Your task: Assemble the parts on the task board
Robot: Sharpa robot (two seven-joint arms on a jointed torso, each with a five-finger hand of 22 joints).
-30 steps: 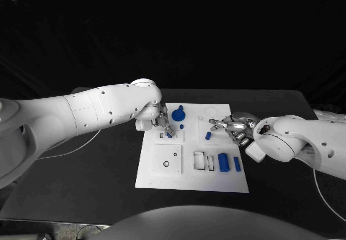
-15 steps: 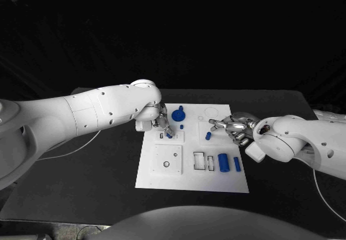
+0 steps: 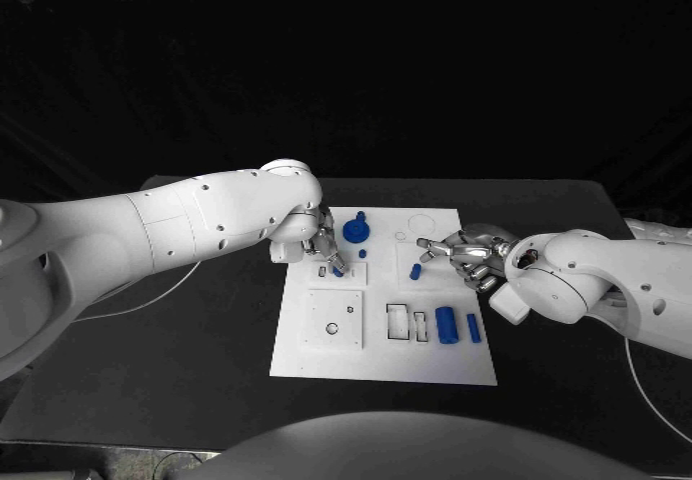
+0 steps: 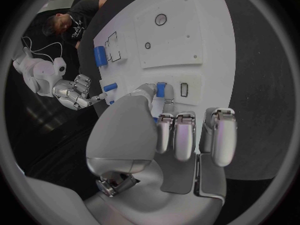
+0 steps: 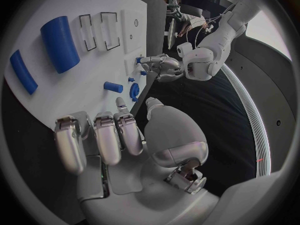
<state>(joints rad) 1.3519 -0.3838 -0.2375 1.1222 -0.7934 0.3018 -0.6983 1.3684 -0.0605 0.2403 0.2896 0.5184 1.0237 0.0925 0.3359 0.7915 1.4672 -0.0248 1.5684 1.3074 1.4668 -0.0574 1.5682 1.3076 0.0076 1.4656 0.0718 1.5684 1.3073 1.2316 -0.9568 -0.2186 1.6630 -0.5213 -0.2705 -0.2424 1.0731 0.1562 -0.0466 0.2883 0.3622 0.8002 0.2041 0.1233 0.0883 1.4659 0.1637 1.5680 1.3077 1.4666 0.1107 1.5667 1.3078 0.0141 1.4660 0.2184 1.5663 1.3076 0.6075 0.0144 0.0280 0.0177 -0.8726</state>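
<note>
The left hand (image 3: 320, 240) is pinching a small blue peg (image 4: 160, 90) over the task board (image 3: 384, 350), beside a small rectangular slot (image 4: 184, 89); it wants lowering upright, while the right hand (image 3: 464, 255) is hovering empty, fingers loosely curled.

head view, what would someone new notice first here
The white task board at the middle of the black table stands out most, dotted with small blue parts. The left hand pinches a small blue peg over the board's far left area. The right hand hovers at the board's right edge beside another blue peg, holding nothing.
</note>
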